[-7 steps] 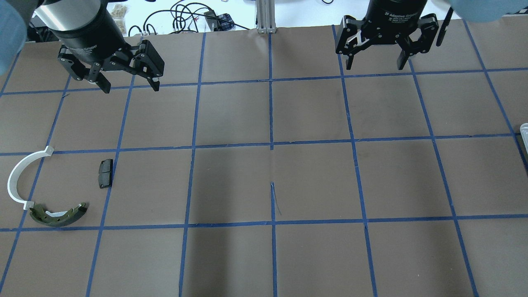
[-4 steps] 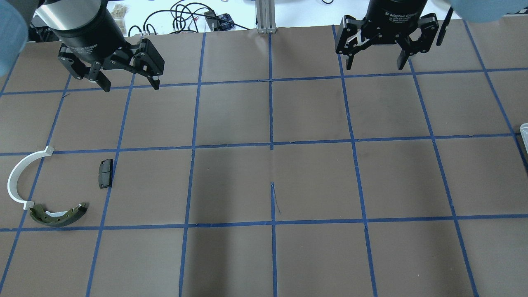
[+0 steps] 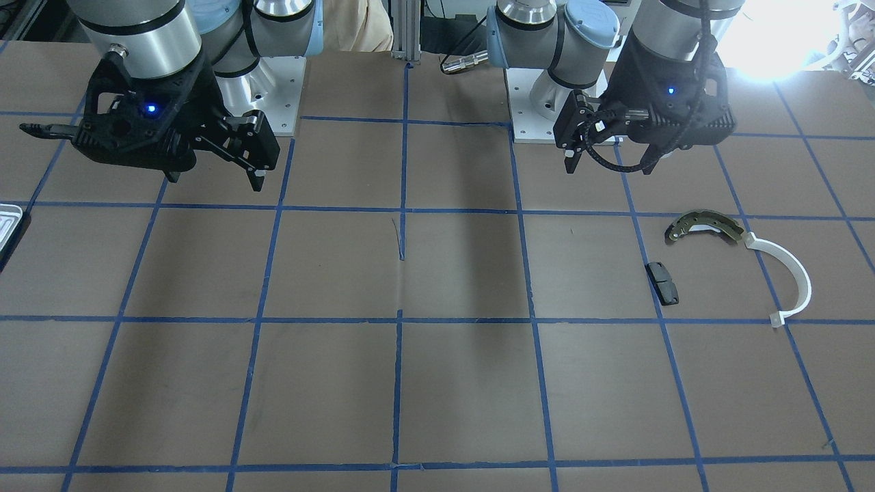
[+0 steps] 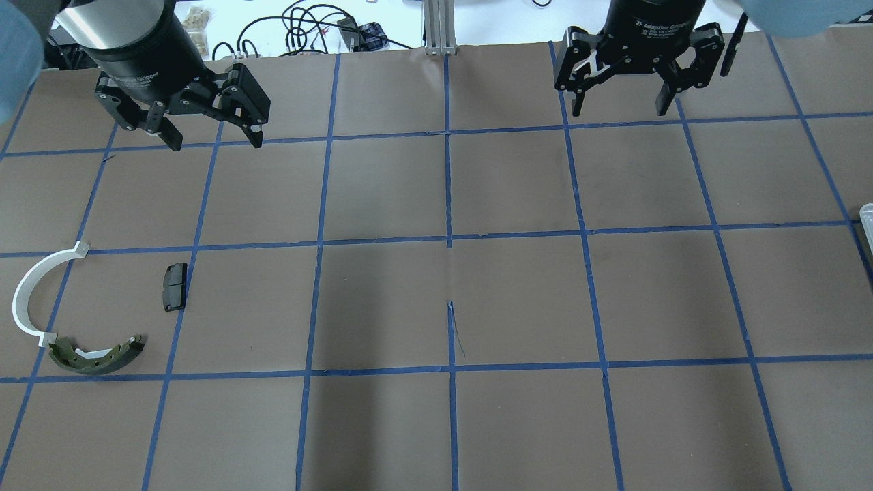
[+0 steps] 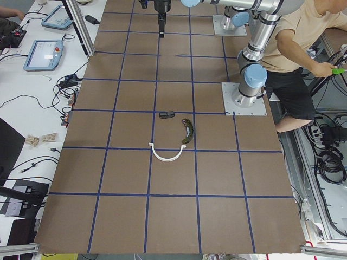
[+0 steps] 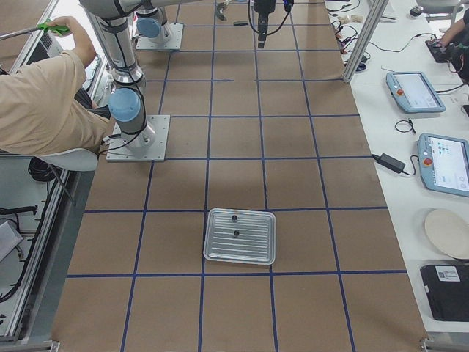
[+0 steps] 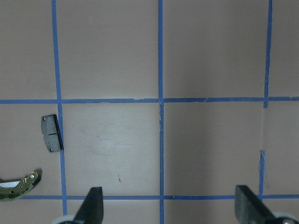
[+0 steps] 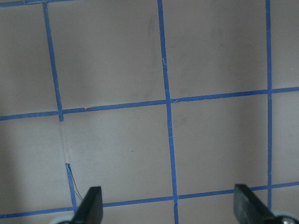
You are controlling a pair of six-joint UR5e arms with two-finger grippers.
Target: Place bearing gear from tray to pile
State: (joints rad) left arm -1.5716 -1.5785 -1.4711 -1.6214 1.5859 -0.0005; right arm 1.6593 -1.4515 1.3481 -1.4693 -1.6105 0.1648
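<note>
The pale ridged tray [image 6: 253, 249] lies at the table's right end, with two small dark parts [image 6: 234, 226] on it; I cannot tell which is the bearing gear. Only the tray's edge [image 4: 867, 215] shows in the overhead view. The pile lies at the left: a bronze-dark brake shoe [image 4: 95, 356], a white plastic arc [image 4: 31, 293] and a black pad [image 4: 174, 287]. My left gripper [image 4: 217, 143] is open and empty, high over the far left. My right gripper [image 4: 620, 109] is open and empty over the far right, well away from the tray.
Brown paper with a blue tape grid covers the table [image 4: 450, 300]. Cables and a metal post [image 4: 440, 27] lie beyond the far edge. An operator in a beige shirt [image 6: 44, 95] sits by the robot's bases. Tablets [image 6: 445, 161] lie on the side bench.
Nothing: my left gripper has stayed where it was. Both grippers stay open, and the pile's parts have not moved.
</note>
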